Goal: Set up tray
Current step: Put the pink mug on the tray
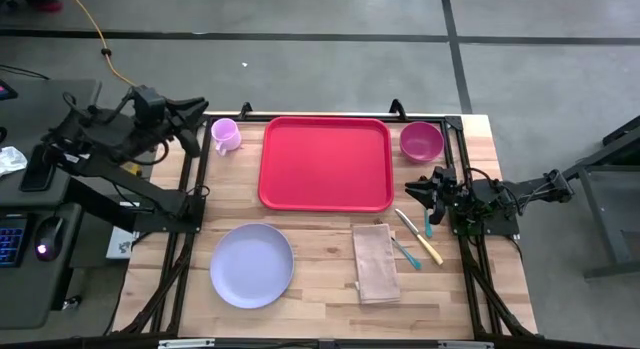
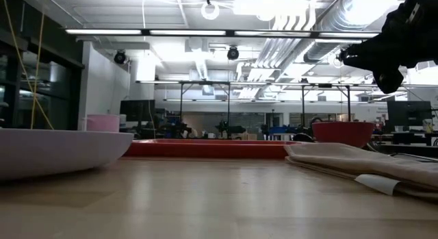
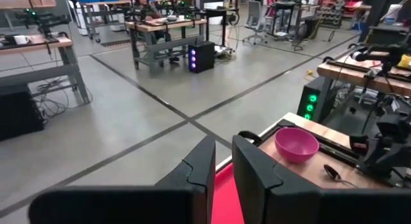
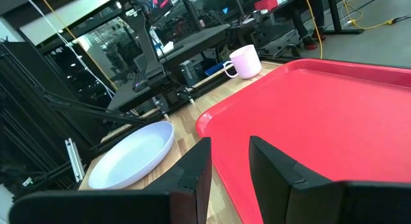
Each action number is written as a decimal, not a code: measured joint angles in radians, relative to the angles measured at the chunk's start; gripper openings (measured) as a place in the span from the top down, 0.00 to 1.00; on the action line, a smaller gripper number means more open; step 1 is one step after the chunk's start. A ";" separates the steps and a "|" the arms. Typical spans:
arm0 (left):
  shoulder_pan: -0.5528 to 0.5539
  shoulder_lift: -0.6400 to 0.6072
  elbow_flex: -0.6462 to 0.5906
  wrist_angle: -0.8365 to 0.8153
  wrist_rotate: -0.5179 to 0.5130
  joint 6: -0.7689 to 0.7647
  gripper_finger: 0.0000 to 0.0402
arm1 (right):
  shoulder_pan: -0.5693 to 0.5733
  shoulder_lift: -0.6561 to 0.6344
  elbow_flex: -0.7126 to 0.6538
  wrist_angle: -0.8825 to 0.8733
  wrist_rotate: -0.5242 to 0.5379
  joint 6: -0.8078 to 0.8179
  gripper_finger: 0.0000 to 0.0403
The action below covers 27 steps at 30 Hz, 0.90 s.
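The red tray [image 1: 325, 162] lies flat on the middle of the wooden table, toward its far side; it also shows in the right wrist view [image 4: 321, 121]. My left gripper [image 1: 196, 139] hovers past the tray's far left corner beside the pink mug [image 1: 225, 135], fingers narrowly open [image 3: 223, 147] and touching nothing. My right gripper [image 1: 410, 189] hovers off the tray's right edge, open [image 4: 230, 150], pointing toward the tray and touching nothing. The lavender plate [image 1: 251, 265] rests on the table near the tray's left near corner.
A magenta bowl [image 1: 421, 141] stands at the far right, by the tray's corner. A folded beige napkin [image 1: 375, 262] lies near the table's front edge, with a knife [image 1: 418, 236] and teal-handled cutlery [image 1: 405, 252] to its right. Black frame rails border the table.
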State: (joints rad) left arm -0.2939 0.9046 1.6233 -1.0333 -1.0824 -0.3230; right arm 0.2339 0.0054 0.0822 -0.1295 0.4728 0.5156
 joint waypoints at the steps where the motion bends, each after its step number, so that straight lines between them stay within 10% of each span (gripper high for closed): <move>1: 0.000 0.005 0.010 -0.007 0.001 -0.005 0.79 | 0.000 0.000 0.000 0.000 0.000 0.000 0.79; 9: 0.058 0.062 0.019 -0.142 0.093 -0.199 0.79 | 0.000 0.000 0.000 0.000 0.000 0.000 0.79; 27: 0.769 0.322 0.017 -0.244 0.702 -0.195 0.79 | 0.000 0.000 0.000 0.000 0.000 0.000 0.79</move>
State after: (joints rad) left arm 0.4754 1.2267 1.6405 -1.2773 -0.3808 -0.5175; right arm 0.2337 0.0055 0.0826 -0.1299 0.4725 0.5156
